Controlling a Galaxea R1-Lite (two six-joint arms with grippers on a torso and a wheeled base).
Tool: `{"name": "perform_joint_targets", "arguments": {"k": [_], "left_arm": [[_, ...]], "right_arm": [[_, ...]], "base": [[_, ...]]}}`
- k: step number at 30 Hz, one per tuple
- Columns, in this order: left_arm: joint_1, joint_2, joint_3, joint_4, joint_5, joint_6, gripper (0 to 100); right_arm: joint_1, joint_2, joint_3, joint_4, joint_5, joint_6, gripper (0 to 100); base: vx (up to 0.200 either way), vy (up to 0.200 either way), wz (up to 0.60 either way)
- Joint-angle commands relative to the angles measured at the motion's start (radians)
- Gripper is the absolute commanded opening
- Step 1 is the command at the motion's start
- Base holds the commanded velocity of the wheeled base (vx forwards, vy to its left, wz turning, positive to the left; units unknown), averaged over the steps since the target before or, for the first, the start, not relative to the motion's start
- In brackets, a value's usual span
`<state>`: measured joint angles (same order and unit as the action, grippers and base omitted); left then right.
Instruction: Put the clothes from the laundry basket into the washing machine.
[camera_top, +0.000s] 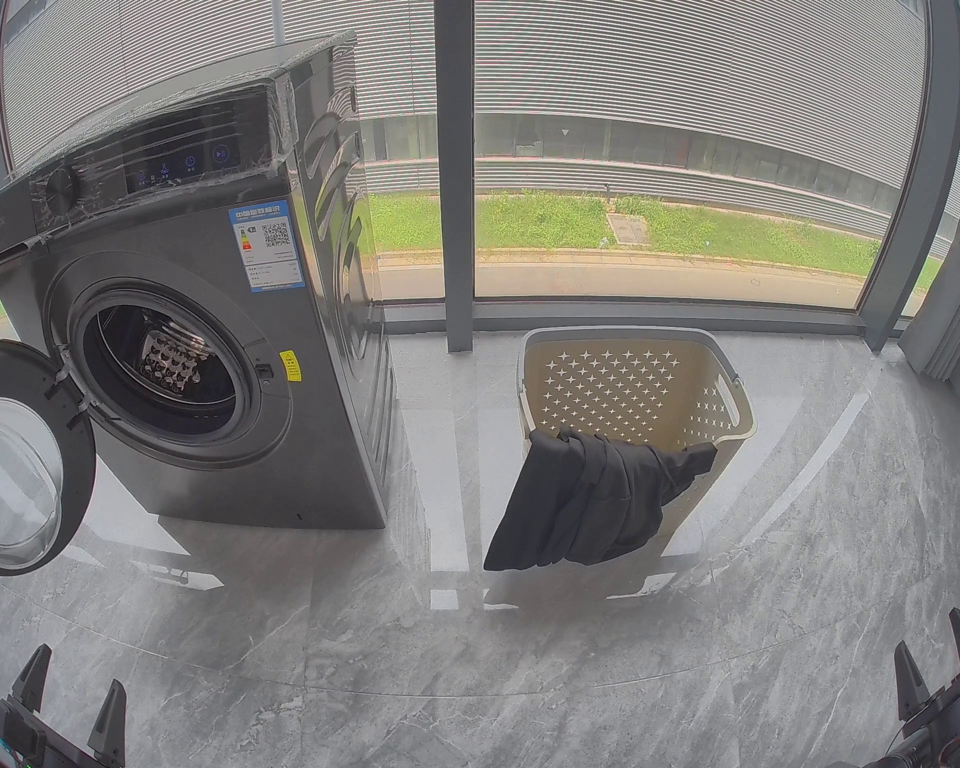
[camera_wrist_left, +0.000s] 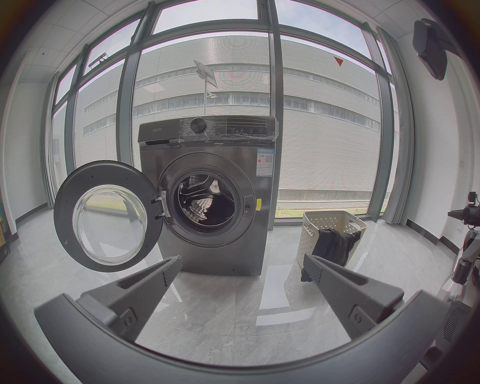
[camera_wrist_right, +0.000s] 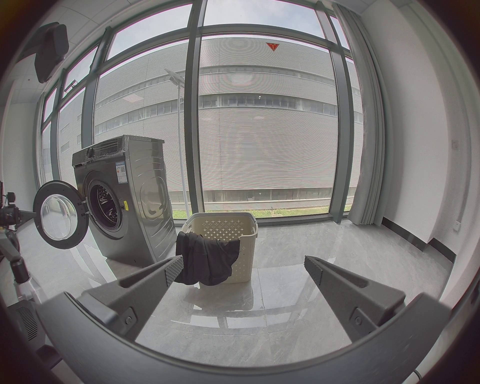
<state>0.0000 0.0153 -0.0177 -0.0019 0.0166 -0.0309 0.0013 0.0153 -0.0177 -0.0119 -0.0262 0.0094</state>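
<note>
Laundry, a black garment (camera_top: 585, 495), hangs over the near rim of the cream perforated plastic laundry basket (camera_top: 610, 390), which stands beside the dark grey washing machine (camera_top: 300, 330), its round glass door (camera_top: 30, 470) open. We hold our left gripper (camera_wrist_left: 240, 262) and right gripper (camera_wrist_right: 242, 261) spread apart.

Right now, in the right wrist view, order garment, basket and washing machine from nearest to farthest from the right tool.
1. Dark garment, hanging in front, facing the right tool.
2. Laundry basket, right behind, garment over its rim.
3. Washing machine, farther back on the robot's left.
</note>
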Motion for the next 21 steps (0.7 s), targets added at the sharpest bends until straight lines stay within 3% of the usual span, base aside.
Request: {"name": "perform_joint_targets", "arguments": {"k": [1,5,17,21], "left_arm": [[0.000,-0.014,0.016,0.000,0.000,-0.001,100],[0.000,-0.014,0.016,0.000,0.000,-0.001,100],[0.000,-0.014,0.016,-0.001,0.000,-0.001,100],[0.000,-0.014,0.016,-0.001,0.000,-0.001,100]], "right_arm": [[0.000,-0.015,0.018,0.000,0.000,0.000,100],[0.000,-0.015,0.018,0.000,0.000,0.000,100],[0.000,-0.015,0.018,0.000,0.000,0.000,100],[0.000,-0.015,0.018,0.000,0.000,0.000,100]], "base": [[0.200,0.000,0.00],[0.200,0.000,0.00],[0.000,0.000,0.00],[0.000,-0.200,0.00]]}}
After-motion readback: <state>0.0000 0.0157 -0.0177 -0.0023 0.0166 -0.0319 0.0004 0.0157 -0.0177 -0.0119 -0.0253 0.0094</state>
